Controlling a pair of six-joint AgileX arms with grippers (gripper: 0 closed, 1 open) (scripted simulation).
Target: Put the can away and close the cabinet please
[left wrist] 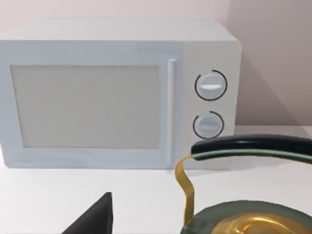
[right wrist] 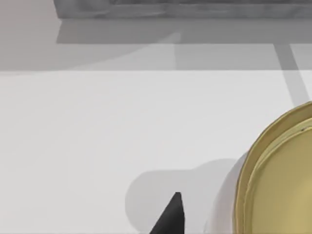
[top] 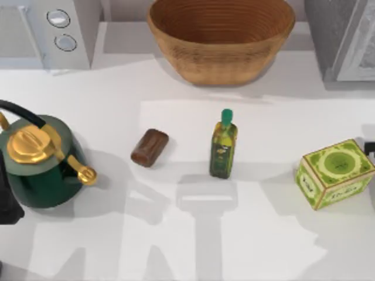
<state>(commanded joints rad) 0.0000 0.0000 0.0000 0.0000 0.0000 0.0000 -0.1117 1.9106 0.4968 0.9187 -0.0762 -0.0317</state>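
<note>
A round gold rim with rings inside it, the top of what looks like the can point(right wrist: 278, 170), stands on the white table close beside my right gripper point(right wrist: 170, 217), apart from it. My right arm point(top: 370, 146) sits at the table's right edge, just behind a green box. The grey cabinet point(top: 337, 35) stands at the back right. Its pale framed door panel point(top: 364, 50) lies at an angle to the body. The cabinet's lower edge point(right wrist: 170, 9) lies across the far side of the right wrist view. My left arm point(top: 7, 202) is parked at the left edge by the kettle.
A green and gold kettle point(top: 41, 161) stands at the left and a white microwave point(top: 50, 29) at the back left. A woven basket point(top: 221, 35) stands at the back centre. On the table are a brown block point(top: 150, 147), an olive oil bottle point(top: 223, 146) and the green box point(top: 334, 172).
</note>
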